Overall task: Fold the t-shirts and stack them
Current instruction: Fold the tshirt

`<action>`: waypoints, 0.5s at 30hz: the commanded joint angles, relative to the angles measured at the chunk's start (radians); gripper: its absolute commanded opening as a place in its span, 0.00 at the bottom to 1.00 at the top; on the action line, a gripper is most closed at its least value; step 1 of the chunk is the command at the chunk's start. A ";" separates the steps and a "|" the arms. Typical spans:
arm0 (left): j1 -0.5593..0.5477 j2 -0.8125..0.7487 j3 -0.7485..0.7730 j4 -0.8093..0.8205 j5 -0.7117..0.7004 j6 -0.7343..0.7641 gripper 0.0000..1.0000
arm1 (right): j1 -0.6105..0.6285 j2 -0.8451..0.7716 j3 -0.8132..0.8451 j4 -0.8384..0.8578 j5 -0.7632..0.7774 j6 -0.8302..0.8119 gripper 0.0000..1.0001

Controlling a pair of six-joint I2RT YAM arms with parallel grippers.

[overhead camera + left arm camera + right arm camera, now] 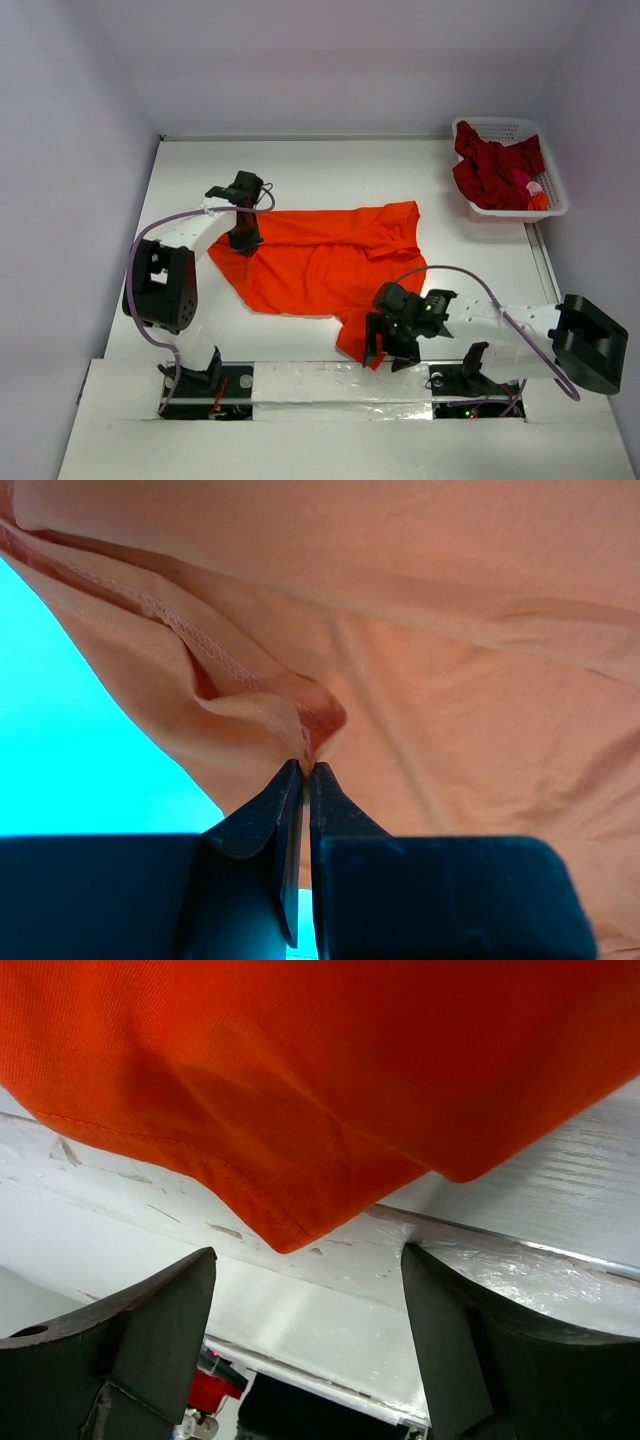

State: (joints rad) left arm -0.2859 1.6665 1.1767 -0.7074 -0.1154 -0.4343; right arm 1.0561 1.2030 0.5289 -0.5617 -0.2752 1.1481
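A bright orange t-shirt (330,265) lies spread and rumpled in the middle of the white table. My left gripper (245,243) is at its far left edge, shut on a pinched fold of the orange cloth (450,680) beside a stitched hem; the fingertips (307,770) meet on it. My right gripper (385,355) stands open at the shirt's near corner (355,345). In the right wrist view that hemmed corner (285,1230) hangs just ahead of the gap (308,1255), touching neither finger. A dark red t-shirt (492,168) lies bunched in the basket.
The white lattice basket (505,123) stands at the back right, holding the dark red shirt and a bit of pink cloth (532,187). The table's taped near edge (520,1260) runs right under the right gripper. White walls close in the back and sides.
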 commanded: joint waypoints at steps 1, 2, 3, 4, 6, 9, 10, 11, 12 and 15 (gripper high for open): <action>0.005 -0.054 -0.011 -0.020 0.002 0.009 0.00 | 0.027 0.061 -0.001 0.160 0.034 -0.010 0.79; 0.005 -0.054 -0.011 -0.021 0.002 0.009 0.00 | 0.027 0.067 0.006 0.157 0.037 -0.016 0.80; 0.005 -0.054 -0.011 -0.020 0.002 0.009 0.00 | 0.027 0.072 0.025 0.154 0.048 -0.028 0.80; 0.005 -0.054 -0.011 -0.020 0.002 0.009 0.00 | 0.027 0.081 0.031 0.146 0.051 -0.030 0.80; 0.005 -0.054 -0.009 -0.021 0.000 0.009 0.00 | 0.027 0.084 0.039 0.143 0.054 -0.036 0.80; 0.005 -0.056 -0.009 -0.021 -0.001 0.009 0.00 | 0.027 0.079 0.051 0.122 0.070 -0.036 0.80; 0.005 -0.056 -0.011 -0.021 -0.001 0.009 0.00 | 0.027 0.072 0.055 0.112 0.088 -0.036 0.80; 0.005 -0.056 -0.012 -0.021 -0.001 0.008 0.00 | 0.027 0.060 0.062 0.099 0.094 -0.033 0.80; 0.005 -0.056 -0.012 -0.021 0.000 0.009 0.00 | 0.027 0.053 0.063 0.095 0.106 -0.030 0.80; 0.005 -0.056 -0.012 -0.020 0.002 0.008 0.00 | 0.027 0.040 0.069 0.071 0.122 -0.025 0.80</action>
State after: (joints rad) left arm -0.2859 1.6611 1.1713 -0.7078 -0.1131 -0.4343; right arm 1.0698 1.2507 0.5735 -0.5995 -0.2310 1.1149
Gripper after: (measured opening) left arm 0.013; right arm 0.798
